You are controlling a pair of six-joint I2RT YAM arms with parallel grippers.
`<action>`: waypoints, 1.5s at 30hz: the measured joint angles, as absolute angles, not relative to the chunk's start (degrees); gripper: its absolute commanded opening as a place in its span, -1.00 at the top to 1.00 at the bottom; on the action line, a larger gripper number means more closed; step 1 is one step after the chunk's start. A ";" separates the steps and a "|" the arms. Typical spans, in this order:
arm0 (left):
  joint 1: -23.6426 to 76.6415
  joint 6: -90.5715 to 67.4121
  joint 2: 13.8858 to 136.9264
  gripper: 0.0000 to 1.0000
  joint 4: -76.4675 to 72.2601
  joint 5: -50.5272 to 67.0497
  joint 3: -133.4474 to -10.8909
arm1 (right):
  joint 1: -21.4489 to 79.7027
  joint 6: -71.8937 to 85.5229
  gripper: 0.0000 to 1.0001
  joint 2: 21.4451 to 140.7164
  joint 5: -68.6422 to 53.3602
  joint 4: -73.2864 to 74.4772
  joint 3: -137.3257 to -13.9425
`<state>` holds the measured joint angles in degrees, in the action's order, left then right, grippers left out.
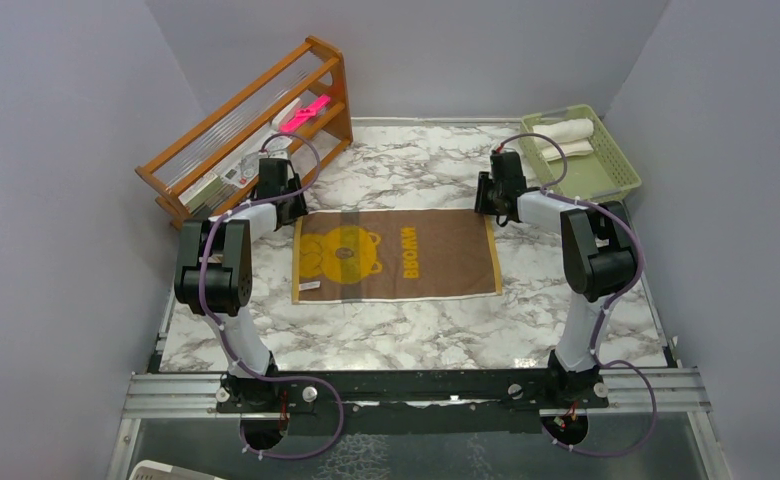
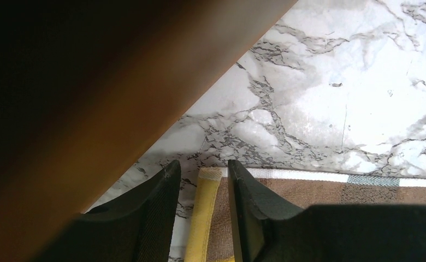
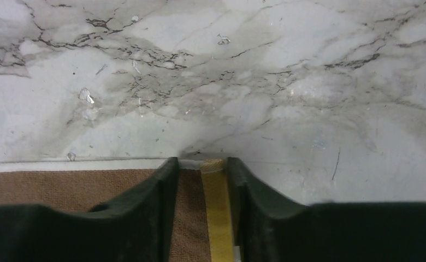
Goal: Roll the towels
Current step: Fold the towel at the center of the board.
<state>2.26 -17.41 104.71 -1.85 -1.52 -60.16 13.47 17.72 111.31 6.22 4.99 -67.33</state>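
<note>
Wooden rack [image 2: 123, 103] blurred; brown towel [image 2: 320, 192] cut off below.

Left gripper [image 2: 202, 164] and right gripper [image 3: 201, 161] reach low toward 12 o'clock, each with fingers [image 2: 156, 210] parted.

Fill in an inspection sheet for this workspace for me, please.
Surface: marble table, no spills seen.
Job's things: brown towel spread flat mid-table, bear print up; white towels rolled in the basket, far right.
Clutter: wooden rack, far left, holding a pink item.
Grippers: left gripper at the brown towel's far-left corner, right gripper at its far-right corner; fingers apart astride the yellow hem.
Cables: purple cables along both arms, looped at the bases.
Surroundings: plain grey walls on three sides.
</note>
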 measured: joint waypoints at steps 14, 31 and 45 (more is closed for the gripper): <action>3.92 -18.37 90.28 0.18 -2.13 -2.17 -52.53 | 13.37 17.91 0.99 110.65 6.02 5.63 -66.63; 7.29 -19.03 96.49 0.20 -4.71 -2.42 -51.75 | 8.12 19.92 0.99 108.01 2.04 6.02 -63.48; 7.64 -17.17 105.75 0.30 -7.81 -3.66 -57.43 | 8.12 19.94 0.99 108.01 -1.63 5.67 -63.24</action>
<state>7.64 -17.17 105.75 -7.81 -3.66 -57.43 8.12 19.94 108.01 -1.63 5.67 -63.24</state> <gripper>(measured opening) 0.365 0.017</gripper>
